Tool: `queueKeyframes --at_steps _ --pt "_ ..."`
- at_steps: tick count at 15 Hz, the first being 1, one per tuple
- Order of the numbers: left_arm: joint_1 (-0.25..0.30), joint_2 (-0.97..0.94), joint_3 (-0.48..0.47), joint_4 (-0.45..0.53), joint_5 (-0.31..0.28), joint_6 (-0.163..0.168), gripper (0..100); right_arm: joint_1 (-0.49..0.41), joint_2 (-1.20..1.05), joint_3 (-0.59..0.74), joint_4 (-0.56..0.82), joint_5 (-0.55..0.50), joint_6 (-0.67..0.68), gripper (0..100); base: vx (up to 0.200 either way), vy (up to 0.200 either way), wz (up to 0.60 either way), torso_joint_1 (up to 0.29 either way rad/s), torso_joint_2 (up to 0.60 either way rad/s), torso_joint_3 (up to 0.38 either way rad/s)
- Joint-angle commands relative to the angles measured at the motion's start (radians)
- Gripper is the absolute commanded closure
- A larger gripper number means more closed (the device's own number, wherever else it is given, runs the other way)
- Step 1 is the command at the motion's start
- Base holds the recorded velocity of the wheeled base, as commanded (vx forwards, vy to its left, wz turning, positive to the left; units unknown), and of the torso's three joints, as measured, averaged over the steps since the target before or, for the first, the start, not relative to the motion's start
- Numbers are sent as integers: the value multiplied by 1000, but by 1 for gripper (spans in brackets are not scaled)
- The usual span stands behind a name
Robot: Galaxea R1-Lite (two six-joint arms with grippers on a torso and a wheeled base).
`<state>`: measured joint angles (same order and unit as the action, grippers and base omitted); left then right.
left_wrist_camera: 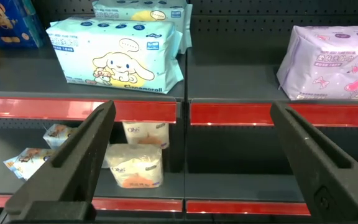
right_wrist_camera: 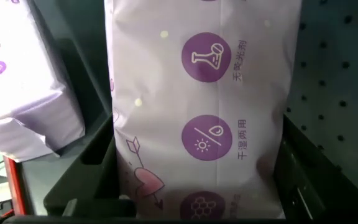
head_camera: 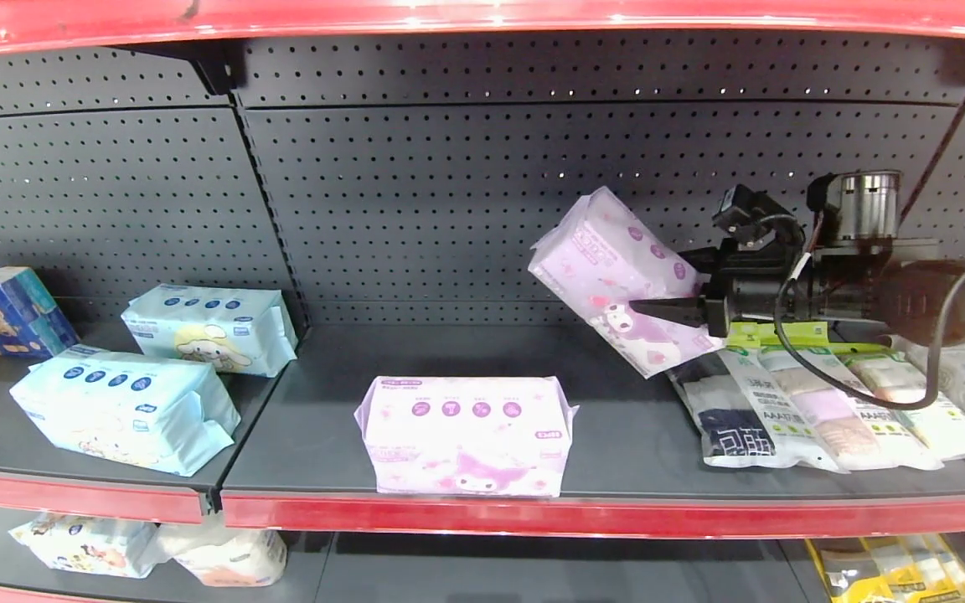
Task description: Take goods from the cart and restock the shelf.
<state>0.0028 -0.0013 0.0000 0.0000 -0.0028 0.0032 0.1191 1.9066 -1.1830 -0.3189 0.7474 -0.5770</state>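
Observation:
My right gripper (head_camera: 673,308) is shut on a pink tissue pack (head_camera: 616,272), held tilted in the air above the right half of the dark shelf (head_camera: 616,435). Up close the held pack (right_wrist_camera: 204,106) sits between the black fingers (right_wrist_camera: 89,168). A second pink tissue pack (head_camera: 466,434) lies flat at the shelf's front middle, and its end shows in the right wrist view (right_wrist_camera: 17,87). My left gripper (left_wrist_camera: 191,155) stands open in front of the shelf's red edge, nothing between its fingers, with the lying pink pack (left_wrist_camera: 331,62) beyond it.
Two light blue tissue packs (head_camera: 126,406) (head_camera: 210,327) and a dark blue box (head_camera: 1,310) fill the left bay. Flat bagged goods (head_camera: 792,410) lie at the right. A pegboard back wall (head_camera: 449,193) and a red shelf above (head_camera: 482,17) bound the space. More packs (left_wrist_camera: 135,165) sit on the lower shelf.

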Motion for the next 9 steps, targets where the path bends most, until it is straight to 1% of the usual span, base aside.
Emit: queueKeyframes --at_steps 1,6,9 --pt "0 1 0 0 0 0 0 14 43 -20 0 4 -6 100 0 0 0 0 0 0" --pt "0 1 0 0 0 0 0 66 91 -58 0 13 -38 100 0 0 0 0 0 0" --pt "0 1 0 0 0 0 0 71 120 -69 0 13 -57 100 0 0 0 0 0 0"
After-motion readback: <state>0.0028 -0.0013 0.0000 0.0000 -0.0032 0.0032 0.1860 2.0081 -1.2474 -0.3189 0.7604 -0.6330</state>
